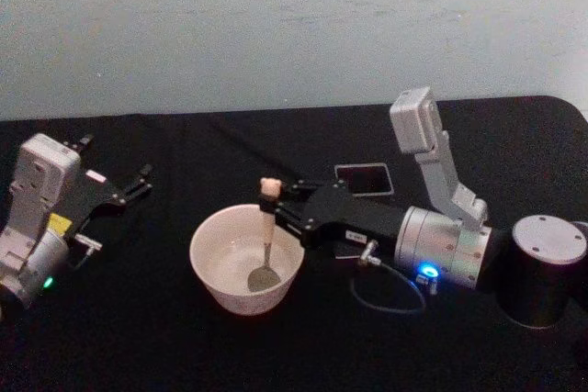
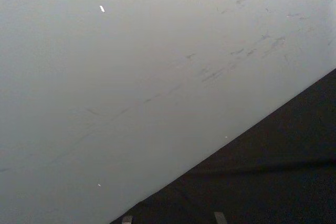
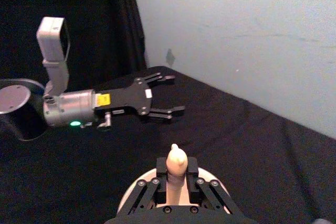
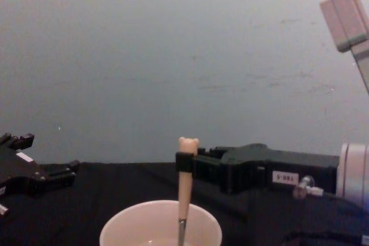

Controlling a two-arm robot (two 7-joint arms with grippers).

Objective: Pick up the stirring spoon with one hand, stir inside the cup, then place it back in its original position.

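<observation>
The stirring spoon (image 1: 265,227) stands nearly upright in the cup (image 1: 204,240), its metal bowl resting on the cup's floor and its bear-head top above the rim. My right gripper (image 1: 269,212) reaches in from the right and is shut on the cream handle. The chest view shows the same grip (image 4: 184,163) on the spoon (image 4: 185,191) above the cup (image 4: 118,229). In the right wrist view the handle (image 3: 176,163) sits between the fingers over the cup's rim (image 3: 128,199). The dark grey holder (image 1: 365,178) stands behind the right gripper. My left gripper (image 1: 117,157) rests open at the far left.
A black cloth covers the table up to a pale wall at the back. A black cylinder (image 1: 547,268) stands at the right by my right arm. The left gripper (image 3: 173,95) lies well apart from the cup, with bare cloth between them.
</observation>
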